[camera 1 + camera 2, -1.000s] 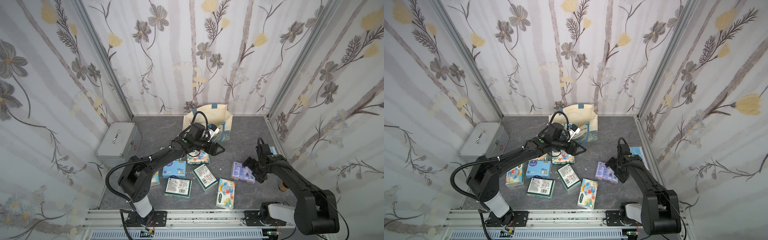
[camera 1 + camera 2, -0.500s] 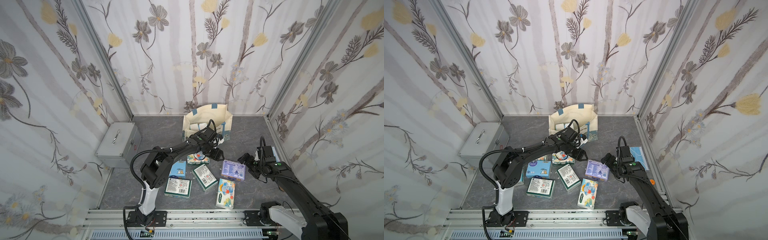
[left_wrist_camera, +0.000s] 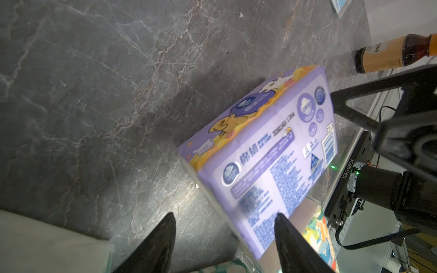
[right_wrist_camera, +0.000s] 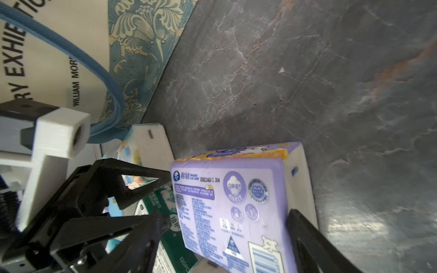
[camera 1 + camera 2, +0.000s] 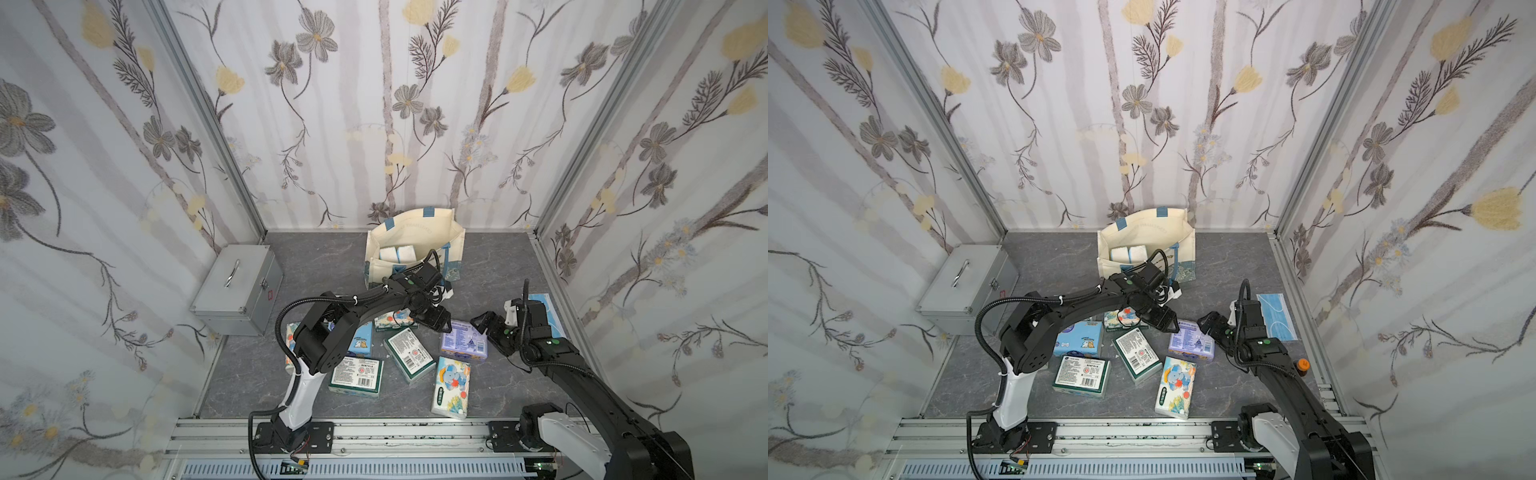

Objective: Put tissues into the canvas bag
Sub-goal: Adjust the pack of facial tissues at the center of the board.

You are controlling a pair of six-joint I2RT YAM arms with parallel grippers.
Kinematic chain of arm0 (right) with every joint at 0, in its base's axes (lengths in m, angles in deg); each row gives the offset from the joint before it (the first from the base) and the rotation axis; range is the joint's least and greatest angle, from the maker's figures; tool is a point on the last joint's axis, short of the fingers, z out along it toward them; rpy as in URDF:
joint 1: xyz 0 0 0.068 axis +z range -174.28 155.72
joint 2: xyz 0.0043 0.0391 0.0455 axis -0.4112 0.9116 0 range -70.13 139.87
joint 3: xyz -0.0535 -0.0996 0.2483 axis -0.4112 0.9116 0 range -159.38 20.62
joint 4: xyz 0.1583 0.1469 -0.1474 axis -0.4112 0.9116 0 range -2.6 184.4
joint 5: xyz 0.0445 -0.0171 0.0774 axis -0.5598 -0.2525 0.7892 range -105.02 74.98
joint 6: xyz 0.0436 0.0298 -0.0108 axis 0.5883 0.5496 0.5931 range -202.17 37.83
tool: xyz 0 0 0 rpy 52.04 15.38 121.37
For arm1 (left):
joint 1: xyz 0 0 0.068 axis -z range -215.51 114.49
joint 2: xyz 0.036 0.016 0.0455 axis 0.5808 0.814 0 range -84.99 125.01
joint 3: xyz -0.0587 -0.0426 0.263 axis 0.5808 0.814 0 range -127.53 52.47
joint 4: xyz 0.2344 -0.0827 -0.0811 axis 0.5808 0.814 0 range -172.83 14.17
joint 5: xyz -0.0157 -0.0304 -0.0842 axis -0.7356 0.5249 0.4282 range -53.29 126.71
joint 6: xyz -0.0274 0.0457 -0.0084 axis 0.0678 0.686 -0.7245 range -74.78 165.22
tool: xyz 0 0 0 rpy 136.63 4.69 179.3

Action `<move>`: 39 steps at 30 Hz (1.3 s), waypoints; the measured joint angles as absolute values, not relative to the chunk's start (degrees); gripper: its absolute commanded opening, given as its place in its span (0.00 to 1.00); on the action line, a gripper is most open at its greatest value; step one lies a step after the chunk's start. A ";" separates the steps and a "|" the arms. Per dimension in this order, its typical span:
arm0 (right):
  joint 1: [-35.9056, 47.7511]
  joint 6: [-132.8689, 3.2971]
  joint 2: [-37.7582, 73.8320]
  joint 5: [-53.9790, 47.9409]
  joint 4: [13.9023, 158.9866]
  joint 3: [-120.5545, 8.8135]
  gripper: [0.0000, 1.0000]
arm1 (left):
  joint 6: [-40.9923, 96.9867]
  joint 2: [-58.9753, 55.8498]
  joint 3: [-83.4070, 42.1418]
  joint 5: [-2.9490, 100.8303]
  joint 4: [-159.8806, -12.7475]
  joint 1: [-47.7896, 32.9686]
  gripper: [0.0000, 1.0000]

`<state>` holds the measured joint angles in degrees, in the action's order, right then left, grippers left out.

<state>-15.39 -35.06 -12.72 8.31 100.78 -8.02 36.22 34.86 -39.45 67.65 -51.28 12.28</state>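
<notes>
Item: lavender tissue pack, on the table, centre-right of frame, below the canvas bag. My left gripper gapes empty at its corner. My right gripper straddles it wide; whether it grips, I cannot tell.

Walls: pale wallpaper, grey and yellow flowers on long stems, three sides.
Corner posts: bare aluminium.
Bench: dark grey marbled surface with pale veins.
Front rail: silver aluminium profile.
Light: soft, even.

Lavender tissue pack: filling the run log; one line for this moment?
lavender plastic-wrapped tissue pack: on table | left gripper: open, at its edge | right gripper: astride it, grip unclear
</notes>
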 measured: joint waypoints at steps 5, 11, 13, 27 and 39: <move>-15.26 -30.56 -10.97 17.65 90.90 -6.41 0.85 | 36.25 35.23 -39.93 67.30 -50.58 12.32 0.70; -16.42 -33.31 -17.35 16.58 95.27 -9.23 0.87 | 37.18 36.46 -41.46 66.49 -48.59 12.32 0.52; -18.32 -35.21 -17.49 15.44 97.50 -9.79 0.88 | 37.29 36.92 -41.70 66.51 -48.00 12.32 0.50; -21.47 -42.34 -8.79 20.90 99.80 -5.86 0.93 | 37.14 38.47 -43.88 61.38 -45.93 12.15 0.57; -18.00 -40.17 -4.41 23.22 93.77 -3.74 0.90 | 34.08 37.29 -43.10 67.91 -47.02 11.91 0.60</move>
<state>-18.00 -40.17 -4.41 23.22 93.77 -3.74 34.08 37.29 -43.10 67.91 -47.02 11.91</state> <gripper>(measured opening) 0.897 0.588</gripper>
